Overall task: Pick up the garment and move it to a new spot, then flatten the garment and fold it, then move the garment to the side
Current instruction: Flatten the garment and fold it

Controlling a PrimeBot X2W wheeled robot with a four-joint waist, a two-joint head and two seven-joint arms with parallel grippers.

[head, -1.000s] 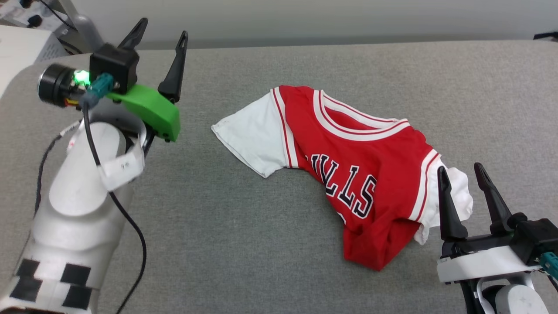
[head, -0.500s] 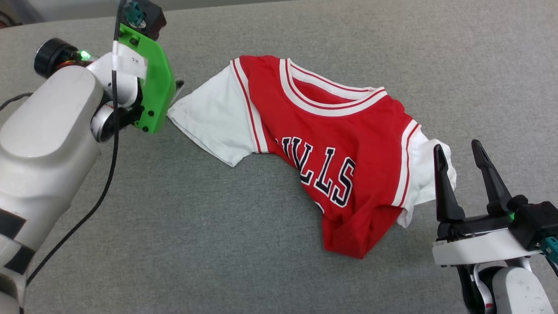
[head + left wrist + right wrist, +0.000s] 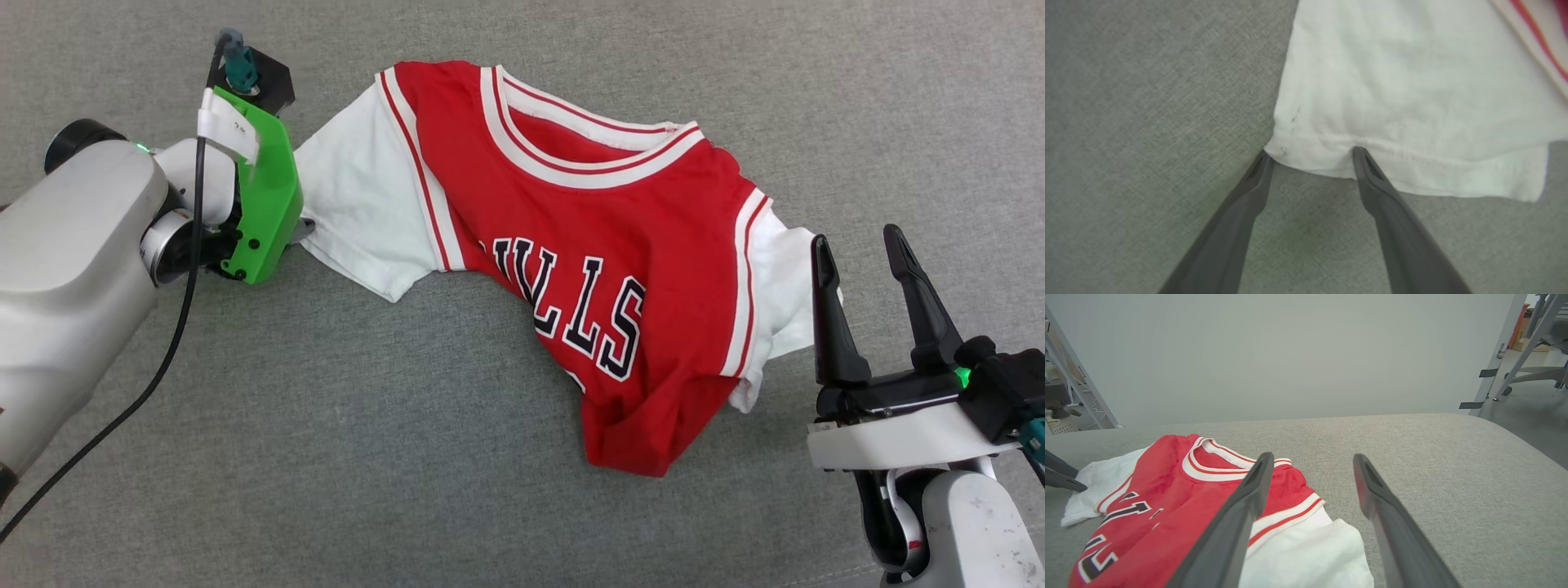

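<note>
Lay front up on the grey cloth surface (image 3: 392, 457): the garment (image 3: 653, 220), a red jersey-style T-shirt with white short sleeves. Carried red-and-white striped trim at collar and sleeve seams, plus black white-outlined lettering, partly hidden by a fold, reading "ULLS". Spread fairly flat at the collar and the sleeve on the robot's left. Bunched and tucked under at the lower body, rumpled at the other sleeve.

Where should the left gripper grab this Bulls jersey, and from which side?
Grip the jersey at its white sleeve, by the stitched hem corner, coming from the open end. That edge lies flat on the gray surface, between the fingers of the open left gripper.
</note>
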